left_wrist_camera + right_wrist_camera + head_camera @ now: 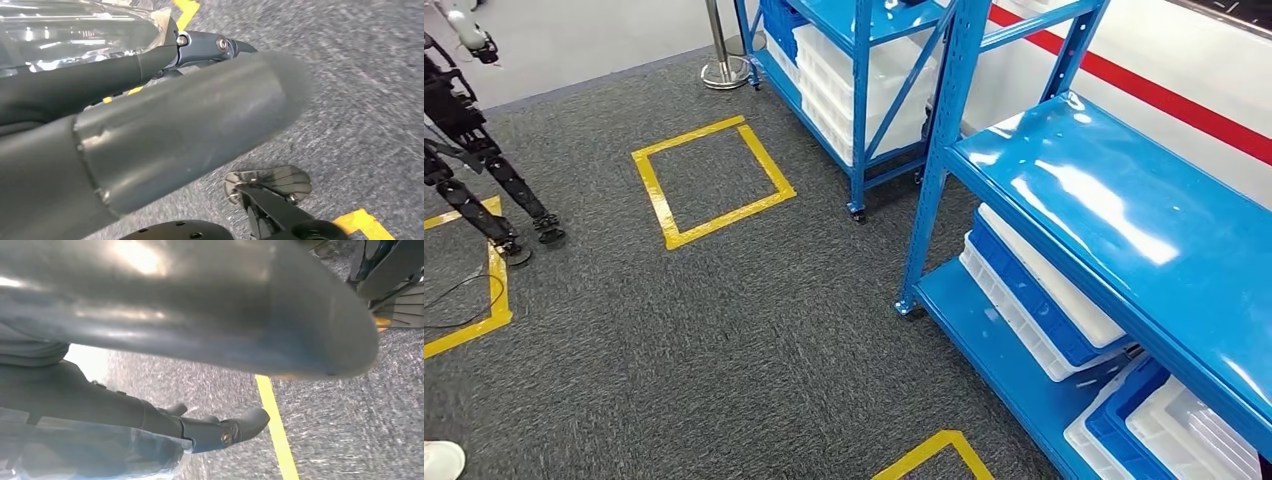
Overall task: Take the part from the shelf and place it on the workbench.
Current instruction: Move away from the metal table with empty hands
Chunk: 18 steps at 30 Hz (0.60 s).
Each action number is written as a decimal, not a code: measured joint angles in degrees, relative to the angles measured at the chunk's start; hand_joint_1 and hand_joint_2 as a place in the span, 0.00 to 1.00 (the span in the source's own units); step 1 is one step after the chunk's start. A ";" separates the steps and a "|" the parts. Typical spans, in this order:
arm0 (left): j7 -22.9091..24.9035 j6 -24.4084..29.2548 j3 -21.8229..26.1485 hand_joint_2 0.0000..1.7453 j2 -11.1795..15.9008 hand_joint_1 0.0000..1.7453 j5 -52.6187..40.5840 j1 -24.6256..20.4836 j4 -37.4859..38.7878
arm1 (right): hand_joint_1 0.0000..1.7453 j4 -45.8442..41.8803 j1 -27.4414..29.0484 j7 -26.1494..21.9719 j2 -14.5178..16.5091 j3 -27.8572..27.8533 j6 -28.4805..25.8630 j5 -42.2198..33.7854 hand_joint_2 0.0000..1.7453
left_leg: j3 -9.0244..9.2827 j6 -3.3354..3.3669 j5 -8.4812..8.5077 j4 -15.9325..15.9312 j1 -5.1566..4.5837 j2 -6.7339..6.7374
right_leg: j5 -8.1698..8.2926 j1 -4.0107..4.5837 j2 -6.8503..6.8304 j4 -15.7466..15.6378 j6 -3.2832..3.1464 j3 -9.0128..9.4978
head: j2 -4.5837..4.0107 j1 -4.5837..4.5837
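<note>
While both hands hang over dark grey carpet [724, 340], the left hand [165, 135] and right hand [200, 315] are both empty.

Warehouse or factory test area. Blue steel shelf rack [1124, 230] holds stacked blue and white plastic bins [1044, 300]; a second rack [864, 60] stands behind it. Left of the rack, grey carpet floor [724, 340] carries yellow tape squares [712, 180]. Barrier post base [724, 70] beside the second rack.

Yellow tape square [712, 181] on grey carpet [724, 340], steel post base [725, 70].
</note>
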 joint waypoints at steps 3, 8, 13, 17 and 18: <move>0.06 -0.08 -0.01 0.00 0.10 0.00 -0.34 -0.04 0.00 | 0.00 0.00 -0.17 0.00 0.25 0.00 0.00 -0.01 0.00 | 3.03 0.40 2.79 -7.38 -0.19 -2.86 | 0.17 0.22 1.79 0.19 0.64 -0.42 | 0.01 0.04; -0.09 -0.22 0.00 0.00 0.03 0.00 -0.42 -0.16 -0.03 | 0.00 0.00 0.05 -0.16 0.28 0.00 0.01 -0.14 0.00 | 3.50 1.95 3.95 -9.20 -0.61 0.30 | -1.05 0.16 -0.28 3.47 1.84 -3.36 | 0.00 0.28; -0.12 -0.35 0.00 0.00 0.07 0.00 -0.54 -0.09 -0.02 | 0.00 0.00 -0.04 -0.23 0.32 -0.03 0.04 -0.34 0.00 | 3.30 2.20 4.02 -9.41 -0.78 4.63 | -5.28 -0.62 -3.96 15.26 2.34 -9.16 | -0.01 0.65; 0.12 -0.31 0.00 0.00 0.10 0.00 -0.62 -0.17 -0.05 | 0.00 -0.01 -0.12 -0.08 0.40 -0.04 0.13 0.08 0.00 | 3.80 0.95 3.32 -9.14 -0.94 7.25 | -1.09 -1.13 -8.59 2.01 3.81 -1.22 | 0.01 0.67; 0.18 -0.27 0.00 0.00 0.13 0.00 -0.67 -0.23 -0.07 | 0.00 -0.01 -0.24 -0.03 0.49 -0.04 0.15 0.14 0.00 | 4.07 0.50 3.07 -9.10 -1.09 7.80 | -0.82 -1.01 -9.41 0.47 3.46 -0.28 | 0.00 0.50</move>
